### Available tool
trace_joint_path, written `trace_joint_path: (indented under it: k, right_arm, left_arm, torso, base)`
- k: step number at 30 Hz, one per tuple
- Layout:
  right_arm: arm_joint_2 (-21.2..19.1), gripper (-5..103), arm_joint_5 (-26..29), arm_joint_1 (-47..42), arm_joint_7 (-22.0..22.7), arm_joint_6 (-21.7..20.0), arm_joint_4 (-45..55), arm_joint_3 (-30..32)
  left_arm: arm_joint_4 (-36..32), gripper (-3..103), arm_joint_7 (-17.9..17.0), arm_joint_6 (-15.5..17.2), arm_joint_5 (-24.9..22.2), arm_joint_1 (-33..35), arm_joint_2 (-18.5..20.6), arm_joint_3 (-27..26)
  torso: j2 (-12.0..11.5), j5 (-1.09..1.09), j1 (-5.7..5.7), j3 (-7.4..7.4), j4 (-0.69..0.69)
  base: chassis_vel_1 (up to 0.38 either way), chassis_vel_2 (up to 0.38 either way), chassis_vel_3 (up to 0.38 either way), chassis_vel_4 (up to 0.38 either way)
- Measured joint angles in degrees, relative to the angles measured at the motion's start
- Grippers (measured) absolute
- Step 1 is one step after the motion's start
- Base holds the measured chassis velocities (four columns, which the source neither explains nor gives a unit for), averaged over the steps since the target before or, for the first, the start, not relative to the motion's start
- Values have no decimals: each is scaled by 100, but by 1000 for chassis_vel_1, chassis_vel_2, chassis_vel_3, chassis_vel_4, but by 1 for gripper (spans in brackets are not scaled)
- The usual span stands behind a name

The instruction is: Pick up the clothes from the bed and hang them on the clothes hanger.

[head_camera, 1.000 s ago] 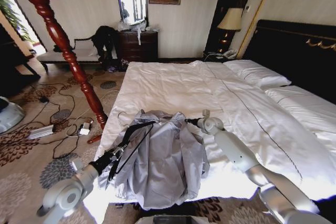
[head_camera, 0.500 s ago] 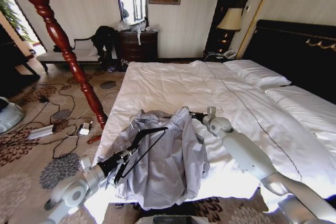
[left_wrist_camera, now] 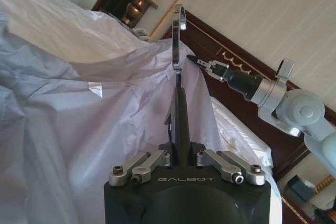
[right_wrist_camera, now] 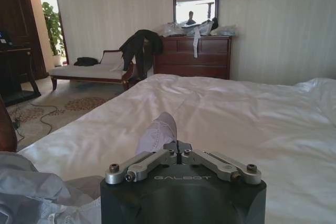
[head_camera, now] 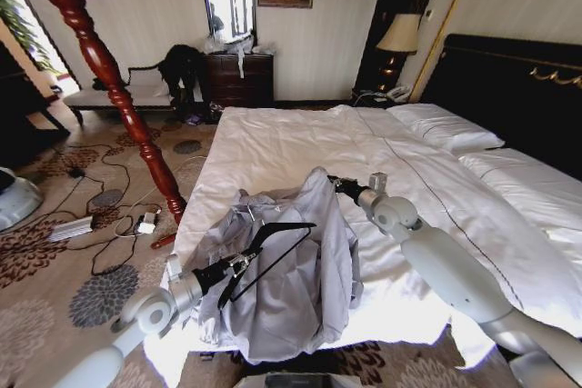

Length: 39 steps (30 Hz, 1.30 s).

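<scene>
Over on the left, a red turned-wood coat stand [head_camera: 100, 61] stood on the patterned carpet [head_camera: 55, 261] with cables lying around its foot. The left gripper [head_camera: 238, 265] came in low from that side, clamped tight on the middle of one arm of the clothes hanger [head_camera: 273, 244], which in these shots was actually a dark frame with a shiny metal hook [left_wrist_camera: 178, 40] pointing up. The hanger sat tilted right over the clothes [head_camera: 282, 279], the grey-blue shirt bunched in a heap at the near edge of the bed [head_camera: 300, 147], part of it drooping over the side. The left wrist view had the shirt fabric [left_wrist_camera: 94, 124] spread behind the hook. A bit further right, the right gripper [head_camera: 335, 183] was closed on a pinch of shirt at the top of the heap, pulling it up into a little peak; its own wrist camera showed that fold of fabric [right_wrist_camera: 157, 135] poking out between the shut fingers. The white duvet ran off to the right toward the pillows [head_camera: 446, 126] and dark headboard [head_camera: 518, 88].
</scene>
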Motion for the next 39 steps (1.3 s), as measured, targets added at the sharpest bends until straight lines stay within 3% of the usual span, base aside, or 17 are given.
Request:
trace_joint_path:
  k: [14, 39]
  right_arm:
    - [-460, 0, 109, -407, -40, 50, 590, 427]
    - [-624, 0, 221, -1272, 57, -109, 1501, 938]
  left_arm:
    - [190, 16, -50, 54, -173, -1210, -50, 1131]
    - [718, 16, -152, 206, -772, -2263, -589, 1853]
  torso:
    - [0, -1, 0, 0, 2]
    - [0, -1, 0, 0, 1]
  base:
    - [0, 0, 0, 0]
    - [0, 0, 0, 0]
